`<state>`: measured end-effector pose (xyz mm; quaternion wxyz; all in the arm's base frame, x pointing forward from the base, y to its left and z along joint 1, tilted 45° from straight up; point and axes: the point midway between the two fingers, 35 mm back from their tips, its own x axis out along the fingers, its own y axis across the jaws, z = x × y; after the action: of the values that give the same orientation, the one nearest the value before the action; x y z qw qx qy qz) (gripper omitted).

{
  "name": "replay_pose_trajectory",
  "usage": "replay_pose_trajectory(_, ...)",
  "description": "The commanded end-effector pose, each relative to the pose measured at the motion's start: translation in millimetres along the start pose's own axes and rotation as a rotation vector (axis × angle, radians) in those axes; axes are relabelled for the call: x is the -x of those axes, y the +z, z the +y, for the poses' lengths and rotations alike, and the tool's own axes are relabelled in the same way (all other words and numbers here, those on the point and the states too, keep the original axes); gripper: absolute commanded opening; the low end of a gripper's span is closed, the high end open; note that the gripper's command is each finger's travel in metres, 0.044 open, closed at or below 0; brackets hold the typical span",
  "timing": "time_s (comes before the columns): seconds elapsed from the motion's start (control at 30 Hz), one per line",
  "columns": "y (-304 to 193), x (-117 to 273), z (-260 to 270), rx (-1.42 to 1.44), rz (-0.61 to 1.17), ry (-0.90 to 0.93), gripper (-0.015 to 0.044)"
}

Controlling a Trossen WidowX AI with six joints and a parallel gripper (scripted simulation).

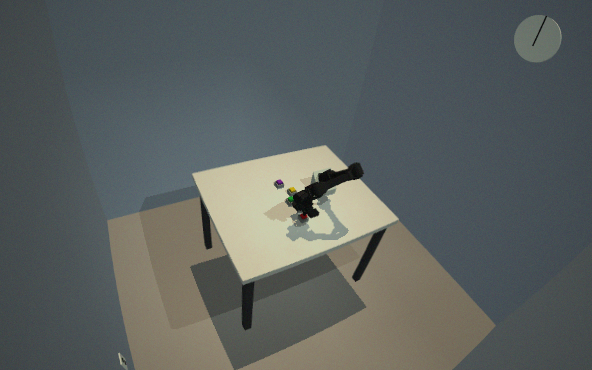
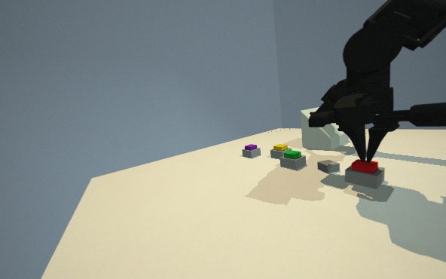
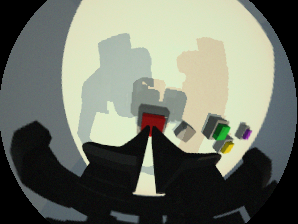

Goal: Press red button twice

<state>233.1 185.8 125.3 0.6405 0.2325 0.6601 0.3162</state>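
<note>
The red button (image 1: 304,217) (image 2: 365,167) (image 3: 153,123) is a red cap on a grey base. The cap stands above its base in the exterior view. My gripper (image 2: 366,161) (image 3: 150,128) is shut and empty and points down. Its fingertips are close together at the back part of the red cap's top, touching it or just above it; which of the two I cannot tell. In the top view the arm hides part of the area behind the red button.
A small grey block (image 2: 328,166) (image 3: 184,131) lies between the red button and the green button (image 2: 292,154) (image 3: 221,132). The yellow button (image 1: 292,190) (image 2: 280,147) (image 3: 227,147) and the purple button (image 1: 279,182) (image 2: 251,147) (image 3: 247,134) stand farther off.
</note>
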Motion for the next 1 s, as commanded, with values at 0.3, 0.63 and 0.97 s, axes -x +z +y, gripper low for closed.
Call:
replay_pose_trajectory(0.3, -0.4, -11.4, -2.1, -0.008, 0.003, -0.006, 0.0020)
replay_pose_trajectory(0.63, -0.4, -11.4, -2.1, -0.008, 0.003, -0.006, 0.0020)
replay_pose_trajectory(0.97, -0.1, 23.4, -2.1, -0.008, 0.003, -0.008, 0.0020)
